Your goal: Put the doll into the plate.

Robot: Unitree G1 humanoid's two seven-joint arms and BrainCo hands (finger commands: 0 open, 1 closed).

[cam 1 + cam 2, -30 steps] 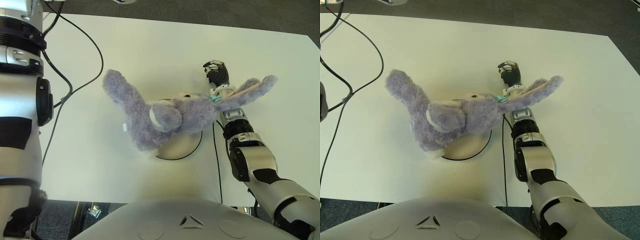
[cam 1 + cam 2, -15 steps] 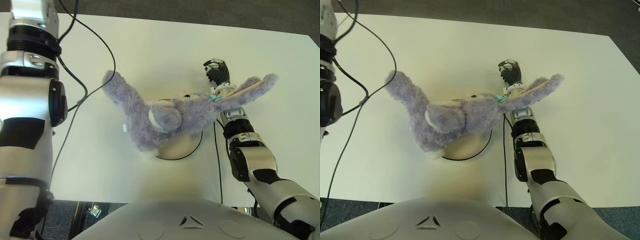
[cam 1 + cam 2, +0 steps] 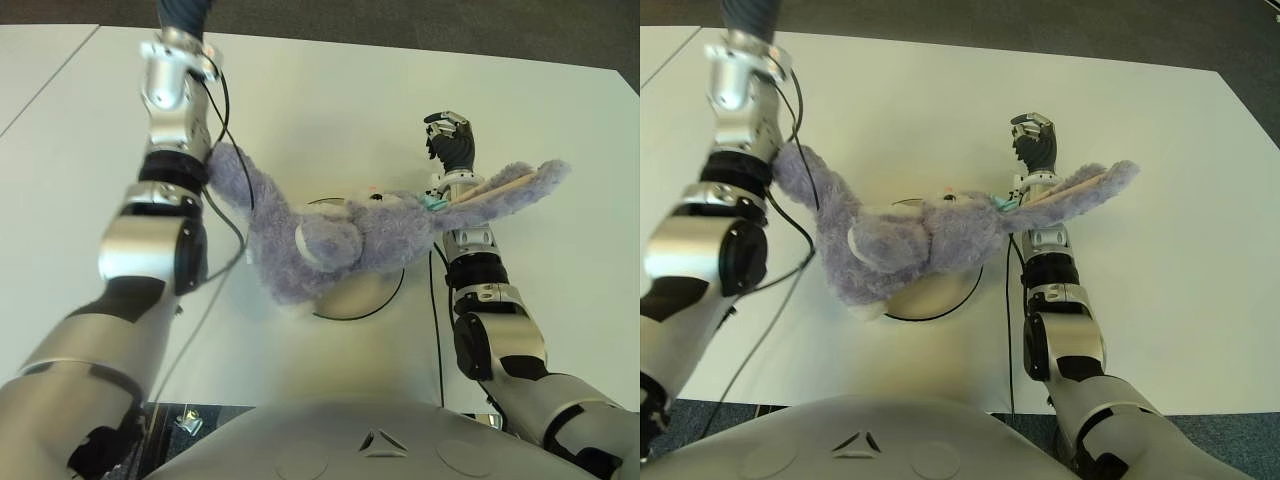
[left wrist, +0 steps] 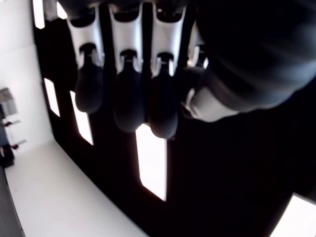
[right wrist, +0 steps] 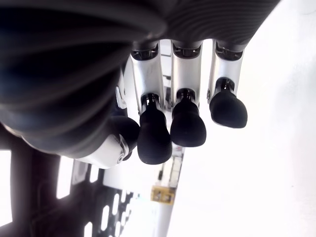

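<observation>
A purple plush doll (image 3: 330,240) with long ears lies sprawled across a cream plate (image 3: 365,295) with a dark rim, at the middle of the white table (image 3: 330,110). One ear stretches right over my right wrist. My right hand (image 3: 448,140) sits just beyond that ear, its fingers (image 5: 173,128) loosely bent and holding nothing. My left arm (image 3: 170,110) reaches far over the table beside the doll's leg. The left hand itself passes out of the top of the eye views. In its wrist view the left hand (image 4: 128,98) hangs relaxed, nothing in it.
A black cable (image 3: 436,330) runs along the table beside my right forearm, and another hangs along the left arm (image 3: 225,120). Dark floor (image 3: 400,20) lies beyond the table's far edge. The near table edge is just above my torso.
My left arm has swung in from the left edge and stretched forward beside the doll's leg. The right hand and the ear over its wrist have shifted slightly to the right.
</observation>
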